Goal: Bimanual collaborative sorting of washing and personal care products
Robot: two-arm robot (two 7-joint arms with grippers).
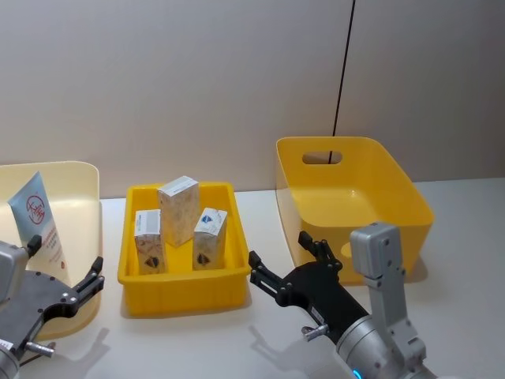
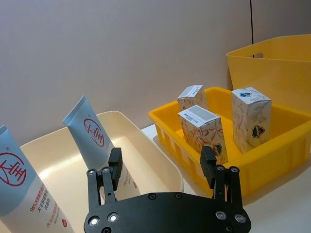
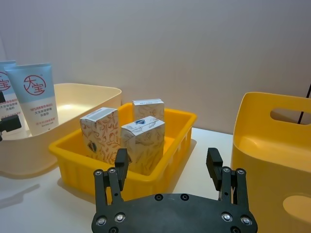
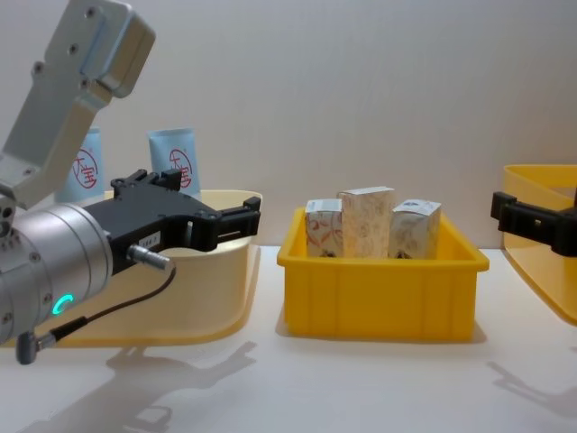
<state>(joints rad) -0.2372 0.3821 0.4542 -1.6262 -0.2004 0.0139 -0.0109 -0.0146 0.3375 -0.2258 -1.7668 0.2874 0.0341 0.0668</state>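
Your left gripper [image 2: 161,158] and right gripper [image 3: 166,158] are nearest, both spread wide and holding nothing. Between them, three small white cardboard cartons [image 1: 178,209] stand in the shallow yellow plastic tray [image 1: 181,296]. Two light-blue squeeze tubes [image 2: 90,133] stand in the cream plastic bin [image 1: 75,205], far left.

Three upright white cartons [image 1: 180,212] in shallow yellow bin [image 1: 183,287]

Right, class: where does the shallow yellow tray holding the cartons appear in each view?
Head: tray centre-left, between cream bin and deep yellow bin.
Left wrist: tray beyond the left gripper.
Right wrist: tray beyond the right gripper.
Chest: tray mid-picture.
Landmark: three white cartons inside.
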